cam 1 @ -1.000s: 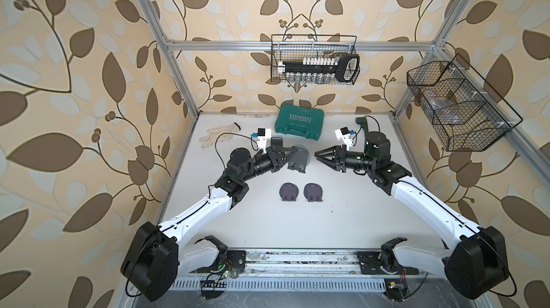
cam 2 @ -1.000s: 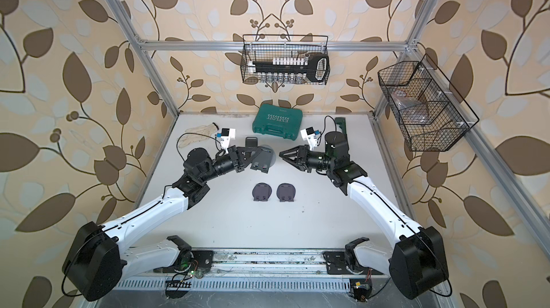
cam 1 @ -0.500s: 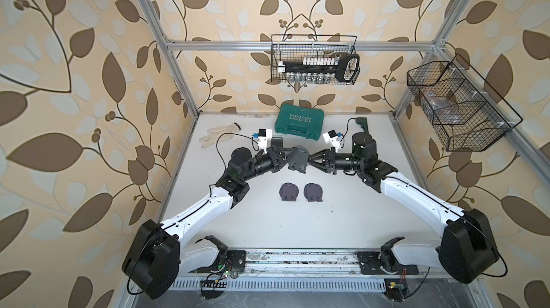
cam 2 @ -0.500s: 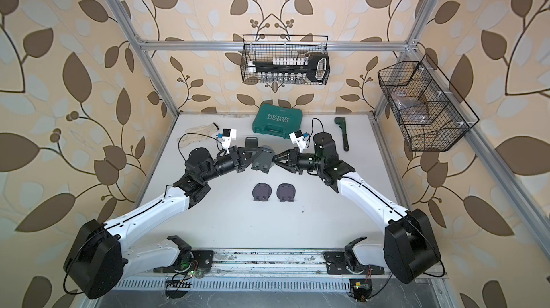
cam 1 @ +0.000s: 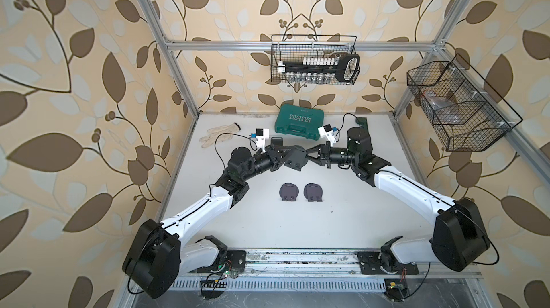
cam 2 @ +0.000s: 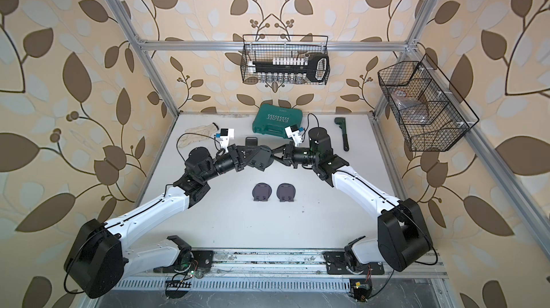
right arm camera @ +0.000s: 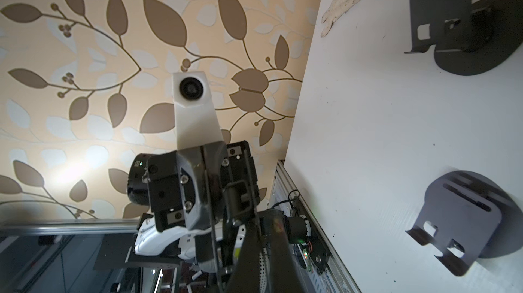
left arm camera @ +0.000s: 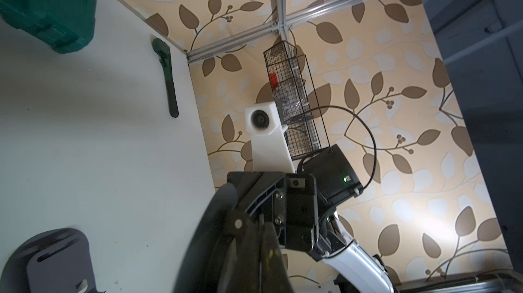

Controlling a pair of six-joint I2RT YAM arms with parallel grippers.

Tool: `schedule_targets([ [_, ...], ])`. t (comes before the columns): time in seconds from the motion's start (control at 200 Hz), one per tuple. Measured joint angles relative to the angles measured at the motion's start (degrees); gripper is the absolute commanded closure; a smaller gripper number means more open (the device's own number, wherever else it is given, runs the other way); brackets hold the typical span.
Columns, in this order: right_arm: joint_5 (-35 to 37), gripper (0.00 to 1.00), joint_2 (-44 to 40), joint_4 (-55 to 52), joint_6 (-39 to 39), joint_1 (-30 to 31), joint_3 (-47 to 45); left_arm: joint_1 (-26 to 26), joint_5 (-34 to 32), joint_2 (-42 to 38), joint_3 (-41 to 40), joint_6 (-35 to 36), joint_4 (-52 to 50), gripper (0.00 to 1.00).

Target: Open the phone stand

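phone stand held up off the table, between the two sets of fingertips. left gripper clenched on one edge of it. right gripper pinched tight on the opposite edge, tips facing the left ones. left spare stand and right spare stand lie on the table, apart from the fingers, toward the arm bases.

The green tool case has the word EXPLOIT in white letters on its lid, seen upside down.
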Motion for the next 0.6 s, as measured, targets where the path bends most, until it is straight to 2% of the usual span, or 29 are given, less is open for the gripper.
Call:
schedule_targets([
  [0.205, 0.4, 1.0, 0.7, -0.1, -0.1, 0.2, 0.6, 0.2, -0.4, 0.6, 0.0, -1.4, 1.7, 1.0],
  [0.41, -0.2, 1.0, 4.9, 0.0, 0.3, 0.1, 1.0, 0.7, -1.4, 2.4, 0.0, -2.4, 2.0, 1.0],
  [0.6, -5.3, 1.0, 10.4, 7.8, 6.3, 0.1, -2.7, 1.0, -1.6, 3.0, 0.6, -1.9, -1.4, 1.0],
])
